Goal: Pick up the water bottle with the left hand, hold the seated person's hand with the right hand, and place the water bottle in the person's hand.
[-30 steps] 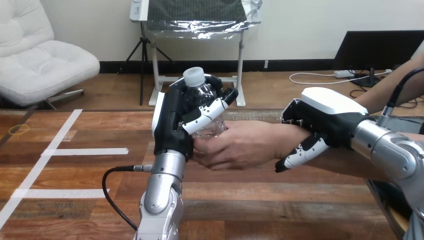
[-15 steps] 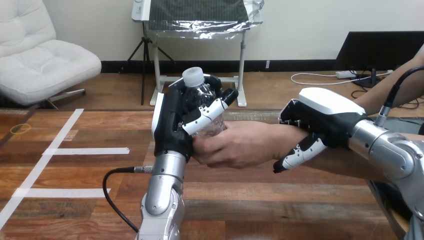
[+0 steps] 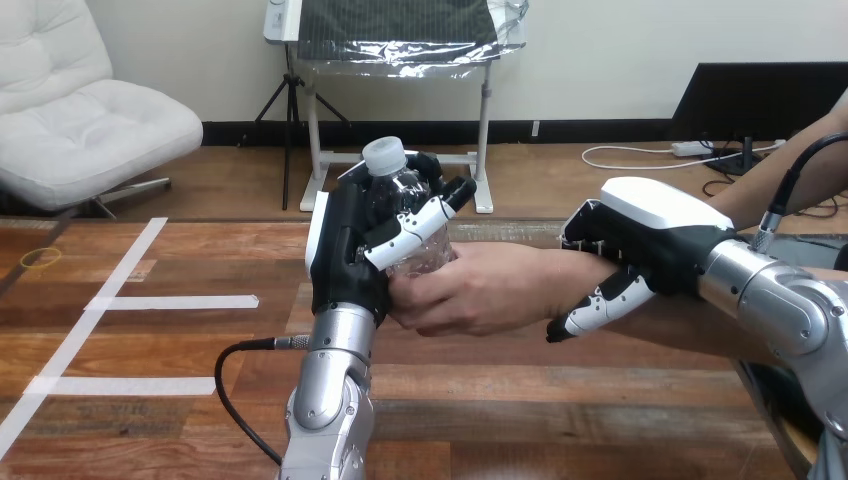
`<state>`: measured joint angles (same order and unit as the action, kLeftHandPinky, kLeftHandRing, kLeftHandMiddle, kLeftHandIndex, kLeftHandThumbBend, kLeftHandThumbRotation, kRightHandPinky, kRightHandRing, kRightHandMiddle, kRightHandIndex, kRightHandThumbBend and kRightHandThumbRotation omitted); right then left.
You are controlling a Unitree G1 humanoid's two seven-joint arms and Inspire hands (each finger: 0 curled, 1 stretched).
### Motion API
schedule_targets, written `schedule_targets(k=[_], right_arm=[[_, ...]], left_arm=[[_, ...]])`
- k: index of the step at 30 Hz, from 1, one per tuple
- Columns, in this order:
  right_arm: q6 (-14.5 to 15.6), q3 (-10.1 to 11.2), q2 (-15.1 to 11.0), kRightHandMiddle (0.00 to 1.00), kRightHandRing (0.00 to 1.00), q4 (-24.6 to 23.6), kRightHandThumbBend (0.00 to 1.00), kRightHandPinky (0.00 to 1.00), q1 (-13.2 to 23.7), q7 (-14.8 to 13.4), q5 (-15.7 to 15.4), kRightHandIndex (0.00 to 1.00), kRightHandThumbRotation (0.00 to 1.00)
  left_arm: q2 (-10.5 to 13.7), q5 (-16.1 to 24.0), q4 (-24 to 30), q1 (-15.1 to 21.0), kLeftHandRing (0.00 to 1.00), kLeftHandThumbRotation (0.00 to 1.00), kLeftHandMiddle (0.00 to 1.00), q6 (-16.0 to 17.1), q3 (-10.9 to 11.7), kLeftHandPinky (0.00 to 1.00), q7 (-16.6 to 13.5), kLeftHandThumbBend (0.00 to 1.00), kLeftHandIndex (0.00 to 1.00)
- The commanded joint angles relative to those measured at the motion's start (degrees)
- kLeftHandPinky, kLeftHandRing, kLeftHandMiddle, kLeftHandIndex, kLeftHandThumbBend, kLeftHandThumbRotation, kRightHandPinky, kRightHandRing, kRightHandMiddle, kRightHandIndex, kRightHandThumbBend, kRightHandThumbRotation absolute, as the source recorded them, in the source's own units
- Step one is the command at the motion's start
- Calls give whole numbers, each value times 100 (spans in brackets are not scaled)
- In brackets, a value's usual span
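Note:
A clear water bottle (image 3: 398, 200) with a white cap stands upright in my left hand (image 3: 350, 250), whose fingers and thumb curl round its body above the table's middle. The person's hand (image 3: 480, 290) reaches in from the right and wraps the bottle's lower part, touching my left hand. My right hand (image 3: 640, 245) sits over the person's wrist, with its fingers curled over the top and its thumb across the near side of the forearm.
White tape lines (image 3: 120, 300) mark the wooden table (image 3: 520, 400) at the left. A black cable (image 3: 235, 385) loops beside my left forearm. The person's forearm (image 3: 700, 325) runs along the table's right side.
My left hand and the bottle have stayed in place; the person's hand has closed a little more round the bottle's base. My right hand stays on the wrist.

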<state>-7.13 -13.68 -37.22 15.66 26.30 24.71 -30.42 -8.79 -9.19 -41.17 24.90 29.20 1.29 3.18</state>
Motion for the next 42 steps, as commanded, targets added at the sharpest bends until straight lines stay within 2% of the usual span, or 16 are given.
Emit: schedule_targets(k=[1,13,18,23,26,27,35,36,42], right_arm=[[79,77,124,39,34,-104,78,29,386,-78,50,36,27],[-38,134,103,38,33,-89,78,28,306,-136,125,35,25],[-74,177,89,37,32,-80,79,27,264,-126,210,35,26],[-3,195,16,38,32,-180,82,27,198,-10,273,37,29],[53,174,-58,41,35,-270,83,29,163,83,260,41,34],[78,170,-79,46,39,-305,85,31,151,122,259,46,38],[118,207,-212,59,53,-500,91,42,49,400,358,62,53],[128,219,-222,62,57,-526,93,45,32,424,371,66,56],[110,319,-300,70,67,-658,98,52,-113,506,496,73,63]], left_arm=[[-745,-35,87,334,36,0,40,-29,-314,31,247,69,41],[-725,-18,149,223,35,0,41,-27,-400,30,319,68,41],[-719,-141,223,157,36,0,41,-117,-379,31,445,68,42],[-600,-200,399,53,42,0,48,-327,-444,34,611,70,49],[-537,-191,549,-21,49,9,55,-451,-471,39,646,72,58],[-522,-182,614,-54,54,17,59,-481,-480,43,645,75,63],[-239,231,1100,-304,69,44,71,-553,-616,56,500,83,76],[-214,248,1159,-335,72,49,74,-561,-622,59,497,82,78],[-57,302,1551,-534,76,60,77,-609,-645,64,494,78,80]])
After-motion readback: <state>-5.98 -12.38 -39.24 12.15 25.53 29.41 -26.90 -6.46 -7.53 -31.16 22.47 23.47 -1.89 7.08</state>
